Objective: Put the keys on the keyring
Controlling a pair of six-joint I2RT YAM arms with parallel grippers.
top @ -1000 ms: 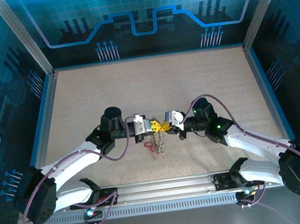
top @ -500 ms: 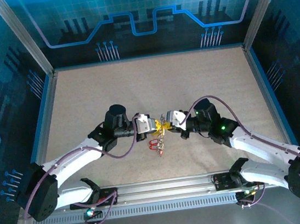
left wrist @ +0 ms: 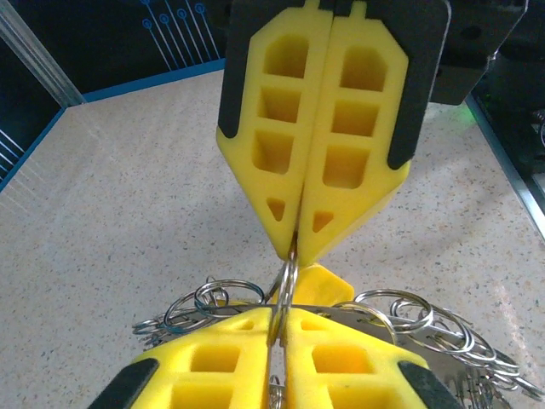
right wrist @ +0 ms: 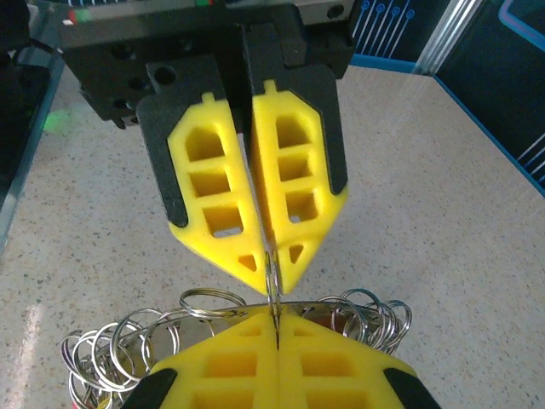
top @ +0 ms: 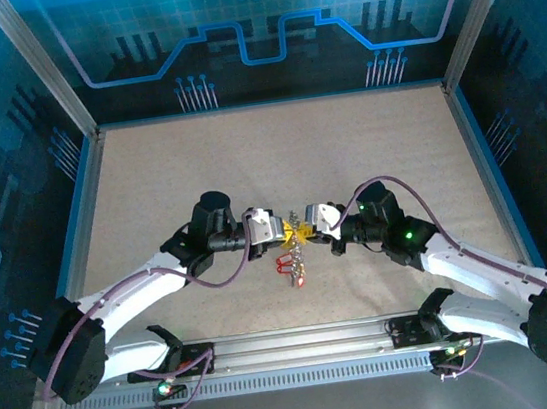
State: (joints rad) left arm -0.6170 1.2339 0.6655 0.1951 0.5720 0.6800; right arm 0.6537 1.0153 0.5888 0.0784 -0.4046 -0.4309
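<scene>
Directly beneath the keys (top: 283, 263), speckled beige tabletop (top: 198, 164); blue-lit patterned walls (top: 260, 25) around.

1. Keyring (top: 295, 230): over the middle of the desk (top: 149, 180), somewhat toward its near edge. It is the landmark for all entries below.
2. Left pincer (top: 283, 229): immediately left of the keyring, slightly open around that side of it.
3. Right pincer (top: 306, 224): immediately right of the keyring, clamped on the opposite side. The two pincers meet tip to tip, with the keyring in both seams.
4. Keys (top: 290, 268): just in front of the keyring, toward the arm bases and slightly to its left.
5. Small rings (left wrist: 209, 300): bunched on either side of the keyring, beside the pincer tips.
6. Arm bases (top: 178, 363): well in front of the keyring at the desk's near edge, one on each side.
</scene>
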